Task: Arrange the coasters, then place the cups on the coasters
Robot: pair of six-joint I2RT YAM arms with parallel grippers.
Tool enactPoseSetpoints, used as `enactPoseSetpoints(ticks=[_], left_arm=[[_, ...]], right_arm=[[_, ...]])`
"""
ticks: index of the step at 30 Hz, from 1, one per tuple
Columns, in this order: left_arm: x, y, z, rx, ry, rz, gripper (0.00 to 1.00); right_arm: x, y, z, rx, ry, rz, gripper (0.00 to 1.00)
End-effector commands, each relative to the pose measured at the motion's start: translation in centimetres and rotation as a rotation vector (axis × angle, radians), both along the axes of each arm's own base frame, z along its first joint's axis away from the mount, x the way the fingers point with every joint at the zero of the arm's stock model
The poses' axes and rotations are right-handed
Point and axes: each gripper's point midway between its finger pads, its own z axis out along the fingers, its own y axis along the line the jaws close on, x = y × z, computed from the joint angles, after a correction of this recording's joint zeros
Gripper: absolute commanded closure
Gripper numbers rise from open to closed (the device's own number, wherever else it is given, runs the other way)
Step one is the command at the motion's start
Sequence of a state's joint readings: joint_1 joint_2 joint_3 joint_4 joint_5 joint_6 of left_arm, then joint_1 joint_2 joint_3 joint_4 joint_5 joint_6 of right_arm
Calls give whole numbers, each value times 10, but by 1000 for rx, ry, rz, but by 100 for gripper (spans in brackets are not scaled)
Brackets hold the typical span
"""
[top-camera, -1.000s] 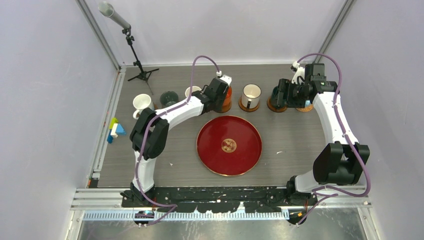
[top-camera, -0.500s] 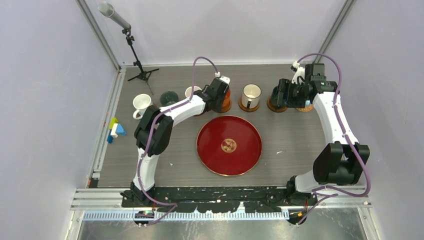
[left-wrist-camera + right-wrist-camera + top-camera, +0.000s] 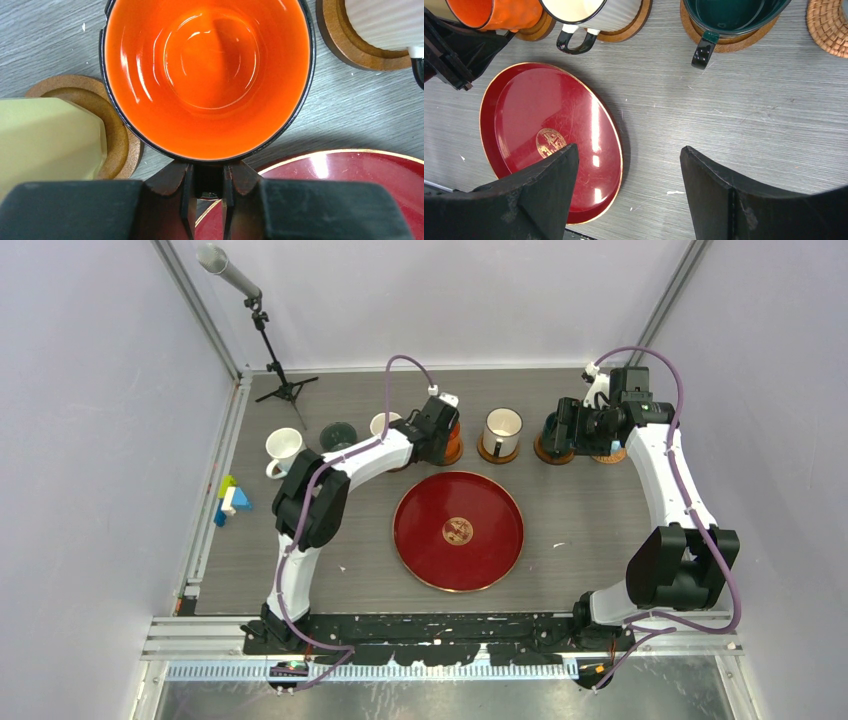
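Note:
My left gripper (image 3: pixel 207 174) (image 3: pixel 438 430) is shut on the handle of the orange cup (image 3: pixel 207 75) (image 3: pixel 455 443), which sits over a brown coaster (image 3: pixel 537 28). To its left, a pale yellow cup (image 3: pixel 47 140) stands on a coaster (image 3: pixel 117 142). A white ribbed cup (image 3: pixel 501 430) (image 3: pixel 596 11) rests on a coaster (image 3: pixel 350 47) on the right. The dark teal cup (image 3: pixel 734 12) stands on its coaster (image 3: pixel 724 44). My right gripper (image 3: pixel 628 155) (image 3: pixel 562 433) hangs open above bare table, holding nothing. A white cup (image 3: pixel 283 447) and a dark cup (image 3: pixel 338 435) stand at the back left.
A large dark red round tray (image 3: pixel 458 530) (image 3: pixel 549 130) lies mid-table, just in front of the orange cup. A woven mat (image 3: pixel 829 27) lies at the far right. A microphone stand (image 3: pixel 285 390) and coloured blocks (image 3: pixel 230 500) are at the left side.
The left arm's elbow has swung a little to the right while its gripper stays at the orange cup. The right arm has not moved.

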State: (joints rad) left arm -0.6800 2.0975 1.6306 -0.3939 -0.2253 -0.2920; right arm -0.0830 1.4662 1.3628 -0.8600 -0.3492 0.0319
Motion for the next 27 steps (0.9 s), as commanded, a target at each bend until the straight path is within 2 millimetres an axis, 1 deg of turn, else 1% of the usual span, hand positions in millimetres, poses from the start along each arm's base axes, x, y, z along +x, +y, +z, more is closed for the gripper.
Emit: enactPoseSetpoints(ticks=[1,3,7,15,27], left_arm=[[12,-11,30,-85,-47,33,100],[10,-10,29,-82,-33,49,95],[10,-6,27,-68,-14,79,80],[11,-10,35,-87,-13,84,67],[7,-21,37,-129,13,65,65]], right_arm=[[5,-3,11,-11,-46,-5,21],[6,-3,11,-8,-45,-8,21],[6,-3,11,-5,-45,-8,21],[7,-2,10,1,-39,-7,21],[7,-2,10,1,-38,-7,21]])
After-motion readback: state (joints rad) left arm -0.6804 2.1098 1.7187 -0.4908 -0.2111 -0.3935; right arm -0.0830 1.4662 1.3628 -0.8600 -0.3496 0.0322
